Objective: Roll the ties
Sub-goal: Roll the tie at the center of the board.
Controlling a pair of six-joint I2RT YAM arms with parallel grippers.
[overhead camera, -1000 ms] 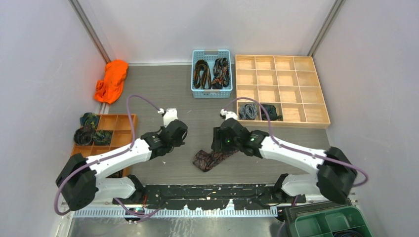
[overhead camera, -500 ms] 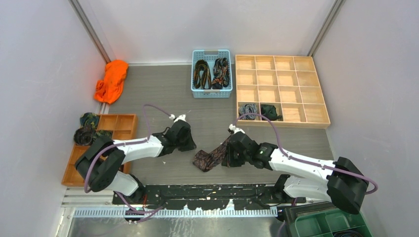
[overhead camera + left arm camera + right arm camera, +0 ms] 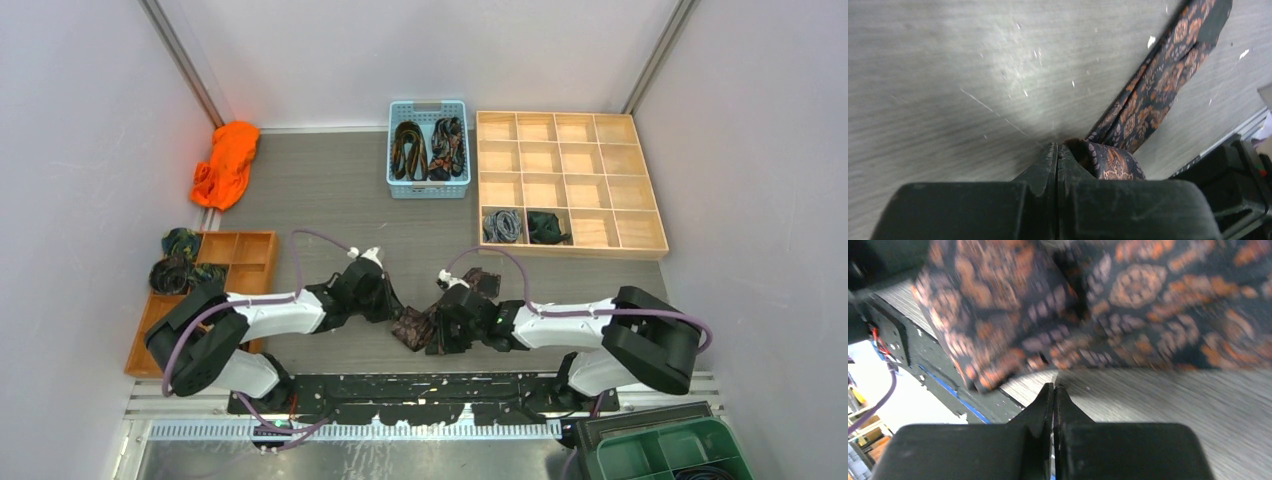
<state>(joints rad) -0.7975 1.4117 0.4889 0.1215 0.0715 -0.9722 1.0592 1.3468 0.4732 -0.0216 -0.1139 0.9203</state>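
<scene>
Left gripper (image 3: pixel 1056 150) and right gripper (image 3: pixel 1053 389) are both sitting fully closed beside your brown paisley tie (image 3: pixel 1153 85).
The tie is lying on the grey table (image 3: pixel 330 200) between the two, near the arm bases, its folded edge touching the left fingers (image 3: pixel 1040 170) (nothing is showing between either pair); further back, more ties (image 3: pixel 408 150) are resting in the blue basket (image 3: pixel 428 191).

From above the light is soft and even, the picture sharp with faint shadows, while my left wrist view catches a pale glare patch on the surface (image 3: pixel 923 100) and my right wrist view blurs the close paisley tie (image 3: pixel 1148 305) beside a blown-out white corner.
</scene>
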